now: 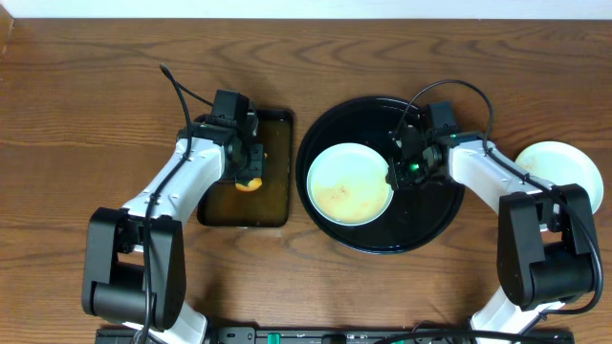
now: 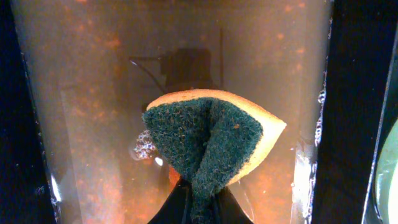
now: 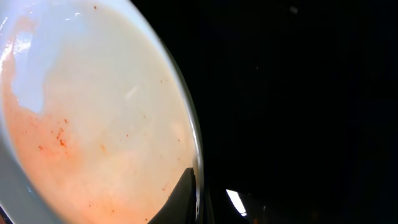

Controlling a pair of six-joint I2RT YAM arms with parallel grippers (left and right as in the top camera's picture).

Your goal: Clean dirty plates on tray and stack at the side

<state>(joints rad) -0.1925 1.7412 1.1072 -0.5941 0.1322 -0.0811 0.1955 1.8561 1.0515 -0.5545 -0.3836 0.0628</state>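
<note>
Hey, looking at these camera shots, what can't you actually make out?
The right tool: right wrist view's bottom edge cuts off its fingers; overhead, its body covers the plate rim, so clamped or not is unclear.
The side plates: overhead, the right arm overlaps them; count unclear.
The pan bottom: murky brown liquid hides it in left wrist and overhead views.

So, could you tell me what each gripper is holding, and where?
Left gripper pinches the sponge at one folded edge; right gripper seems to clamp the plate at its right rim.

Robot lab bench: 2 arms (image 1: 182,177), wood table (image 1: 76,115).
</note>
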